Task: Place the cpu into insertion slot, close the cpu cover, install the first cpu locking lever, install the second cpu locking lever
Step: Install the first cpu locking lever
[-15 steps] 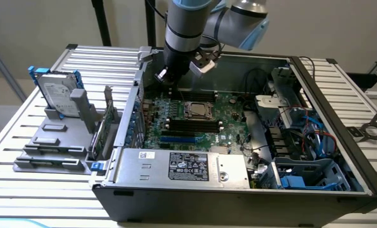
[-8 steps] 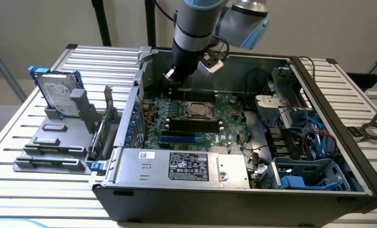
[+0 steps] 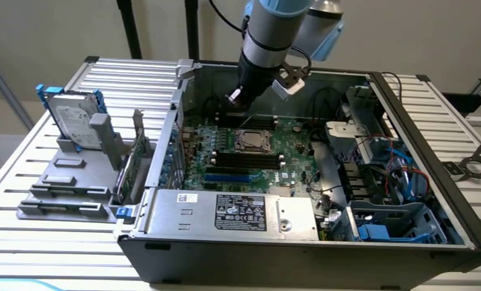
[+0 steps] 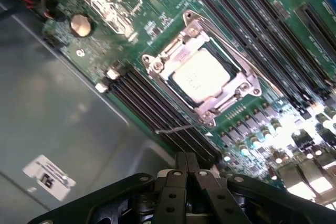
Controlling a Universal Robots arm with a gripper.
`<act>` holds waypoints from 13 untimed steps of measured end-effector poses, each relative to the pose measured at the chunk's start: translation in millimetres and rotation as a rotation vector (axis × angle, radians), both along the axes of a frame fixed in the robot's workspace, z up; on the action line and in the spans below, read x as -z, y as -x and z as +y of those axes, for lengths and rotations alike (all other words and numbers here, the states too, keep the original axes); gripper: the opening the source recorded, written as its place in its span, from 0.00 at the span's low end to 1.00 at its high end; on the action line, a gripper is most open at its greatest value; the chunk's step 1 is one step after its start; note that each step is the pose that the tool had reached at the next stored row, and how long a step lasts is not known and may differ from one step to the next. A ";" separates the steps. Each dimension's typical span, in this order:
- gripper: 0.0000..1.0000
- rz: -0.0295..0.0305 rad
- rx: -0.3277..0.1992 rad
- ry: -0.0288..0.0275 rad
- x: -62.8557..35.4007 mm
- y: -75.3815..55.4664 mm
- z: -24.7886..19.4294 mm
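The cpu (image 4: 201, 75) lies flat in the insertion slot (image 3: 252, 140), its silvery top showing through the window of the cpu cover (image 4: 176, 45), which is down over it. A thin wire lever (image 4: 176, 128) juts out past the socket's corner over the memory slots. Another lever (image 4: 231, 51) runs along the socket's side. My gripper (image 4: 186, 157) hangs above the board off to one side of the socket, its fingers pressed together with nothing between them. In the exterior view the gripper (image 3: 235, 100) is just behind the socket, near the case's back wall.
Long black memory slots (image 4: 157, 111) flank the socket on both sides. The grey case wall (image 4: 63, 124) stands close to the gripper. A power supply (image 3: 232, 213) sits at the front, cables and a drive cage (image 3: 386, 176) on the exterior view's right, and a hard drive (image 3: 70, 118) stands outside on its left.
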State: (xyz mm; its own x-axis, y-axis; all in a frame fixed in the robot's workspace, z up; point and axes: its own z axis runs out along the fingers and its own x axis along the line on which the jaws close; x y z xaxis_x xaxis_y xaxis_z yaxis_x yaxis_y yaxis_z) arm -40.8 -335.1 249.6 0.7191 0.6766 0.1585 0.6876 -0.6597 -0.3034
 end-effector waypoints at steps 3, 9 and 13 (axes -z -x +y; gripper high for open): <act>0.11 0.0003 0.000 0.0005 5.2 -1.3 0.1; 0.11 0.0003 -0.002 0.0081 15.0 0.3 4.0; 0.11 0.0002 -0.009 0.0135 21.1 2.2 4.3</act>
State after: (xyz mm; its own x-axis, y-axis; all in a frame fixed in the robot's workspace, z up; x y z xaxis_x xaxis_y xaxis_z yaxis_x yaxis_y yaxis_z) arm -42.9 -330.8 228.5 0.7131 0.6850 0.1492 0.6934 -0.6576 -0.2946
